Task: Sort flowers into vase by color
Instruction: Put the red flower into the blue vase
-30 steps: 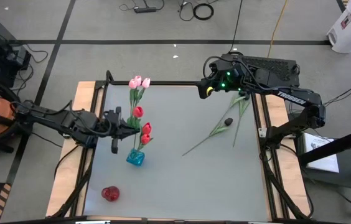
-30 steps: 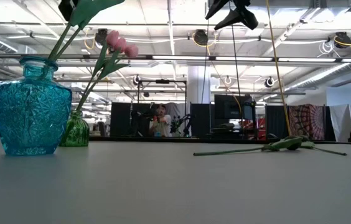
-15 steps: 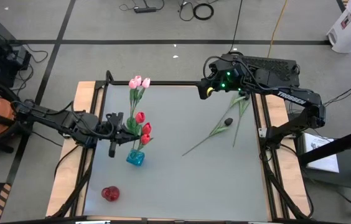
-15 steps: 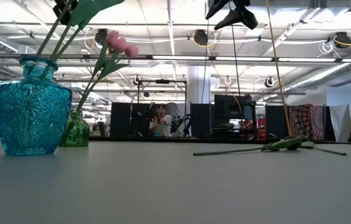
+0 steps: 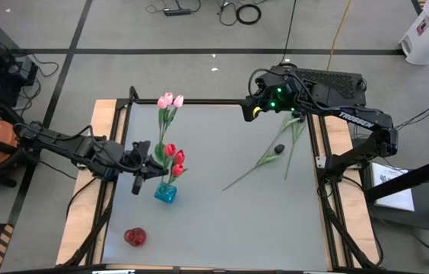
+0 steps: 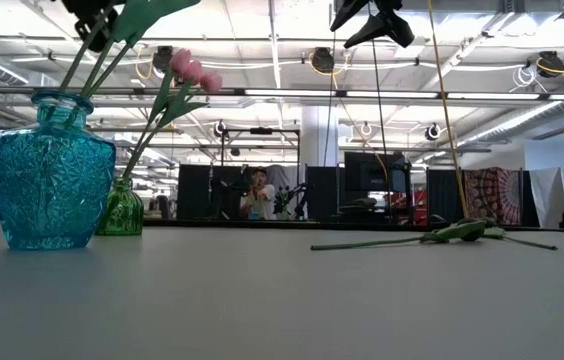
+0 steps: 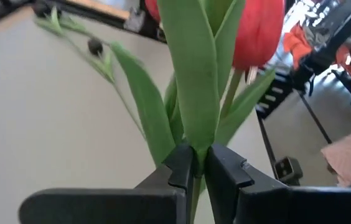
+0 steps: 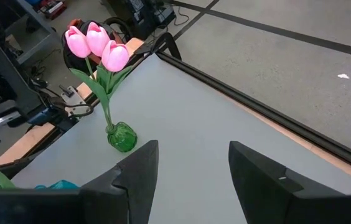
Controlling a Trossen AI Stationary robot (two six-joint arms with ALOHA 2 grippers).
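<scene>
- The grey surface [image 5: 222, 221] carries three small vases: a blue vase [image 5: 165, 193] with red tulips [image 5: 174, 156], a green vase [image 8: 122, 137] with pink tulips [image 5: 170, 100], and a red vase [image 5: 135, 237] with no flowers.
- The left gripper [image 5: 156, 157] sits level with the red tulips above the blue vase, its jaws pinched on a green stem [image 7: 195, 163]; the placing step looks nearly done.
- The right gripper [image 8: 191, 163], jaws apart and holding nothing, waits over the far edge, a little right of centre.
- A black-headed tulip [image 5: 279, 149] and another stem lie flat toward the right; judged next: let go of the red tulip and fetch these.
</scene>
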